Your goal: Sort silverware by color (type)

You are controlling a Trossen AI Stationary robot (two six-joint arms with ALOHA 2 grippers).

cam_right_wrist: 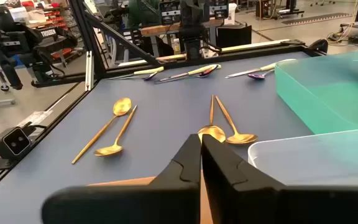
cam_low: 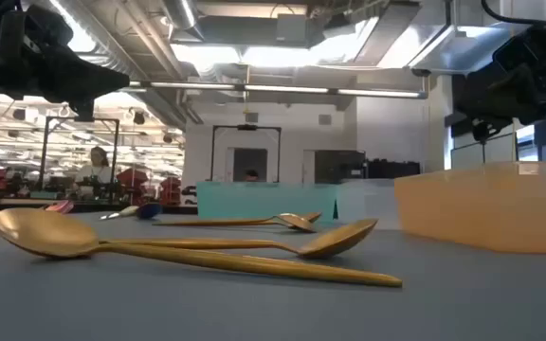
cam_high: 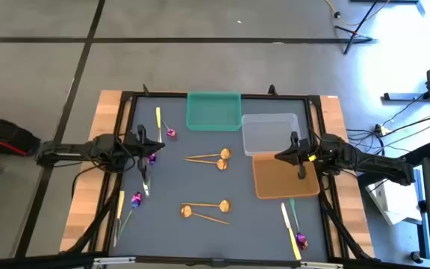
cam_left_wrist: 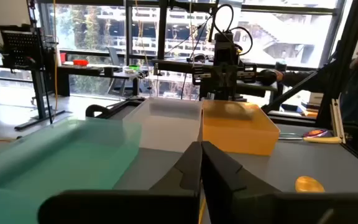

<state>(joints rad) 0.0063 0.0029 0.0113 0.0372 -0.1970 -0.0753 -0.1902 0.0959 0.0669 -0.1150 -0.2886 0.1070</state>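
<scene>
Silverware [cam_high: 206, 158] lies scattered on the desk [cam_high: 200, 187], none yet in the green tray [cam_high: 213, 110], clear tray [cam_high: 269, 132] or orange tray [cam_high: 285, 178]. Left claw [cam_high: 157, 144] and right claw [cam_high: 278, 157] hover closed and empty. Best to open one claw, then descend across a slim handle.

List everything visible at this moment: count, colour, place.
gold spoons: four, gold, two pairs at the table's middle, one nearer the trays, one nearer the front edge
purple spoons: about four, purple heads, three on the left side, one at the front right
knives: about four, pale yellow, mostly left, one front right
green tray: one, back centre
clear tray: one, beside the green
orange tray: one, right
left gripper: shut, over the left utensils
right gripper: shut, over the orange tray's edge
</scene>
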